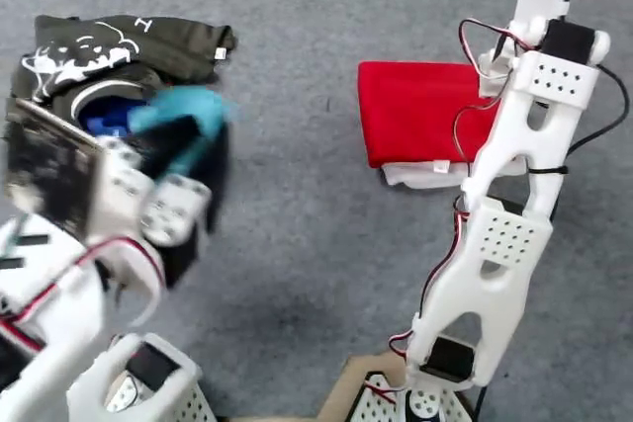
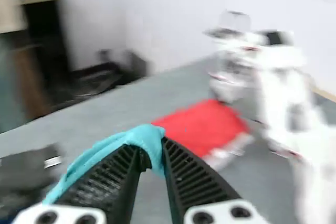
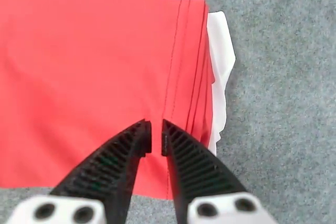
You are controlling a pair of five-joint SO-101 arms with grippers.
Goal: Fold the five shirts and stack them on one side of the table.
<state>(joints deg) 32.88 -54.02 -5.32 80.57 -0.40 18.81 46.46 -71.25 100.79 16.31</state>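
Note:
My left gripper (image 2: 151, 149) is shut on a teal shirt (image 2: 113, 148) and holds it up off the table; in the high view the teal shirt (image 1: 183, 111) hangs over a heap of dark shirts (image 1: 119, 46) at the far left, with a bit of blue cloth (image 1: 104, 123) in it. A folded red shirt (image 1: 420, 111) lies on a folded white shirt (image 1: 425, 173) at the right. My right gripper (image 3: 156, 128) hovers just over the red shirt (image 3: 84, 72) near its hemmed edge, fingers shut and holding nothing. The white shirt (image 3: 220, 51) peeks out beside it.
The grey table (image 1: 316, 244) lies bare in the middle and front. The right arm (image 1: 514, 175) stretches across the right side above the stack. Both arm bases stand at the near edge. Beyond the far edge there is furniture and a wall.

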